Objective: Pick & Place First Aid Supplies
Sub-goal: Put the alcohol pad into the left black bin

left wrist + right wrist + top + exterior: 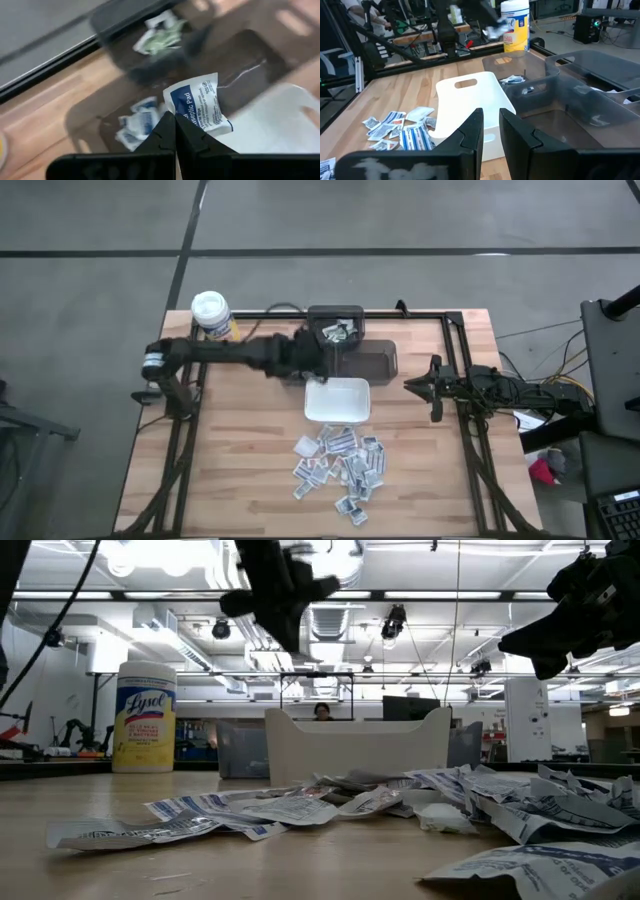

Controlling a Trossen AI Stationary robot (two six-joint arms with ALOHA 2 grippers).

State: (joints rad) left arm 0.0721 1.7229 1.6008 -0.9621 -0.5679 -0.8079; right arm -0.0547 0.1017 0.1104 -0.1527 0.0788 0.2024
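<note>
The first aid supplies are small flat white packets with blue print. A loose heap of them (340,465) lies on the wooden table, near side of the white dish (338,401). My left gripper (175,117) hangs above the grey see-through bins (365,360) and is shut on one packet (200,102). A few more packets lie in the nearer bin (137,125) and in the dark far bin (338,331). My right gripper (491,122) waits open and holds nothing at the table's right side (412,385), facing the dish (470,100). My left gripper pinches one white and blue packet between its two fingertips at a lower edge (181,116) near a corner. The fingers come from above, slanting down. The packet is lifted clear and sticks out beyond the fingertips over the grey bin, as also shows in the left wrist view.
A yellow canister with a white lid (212,315) stands at the table's far left corner. A dark metal frame (465,380) runs along the table's sides. Bare wood lies left of the dish and heap. Cables and equipment sit beyond the right edge.
</note>
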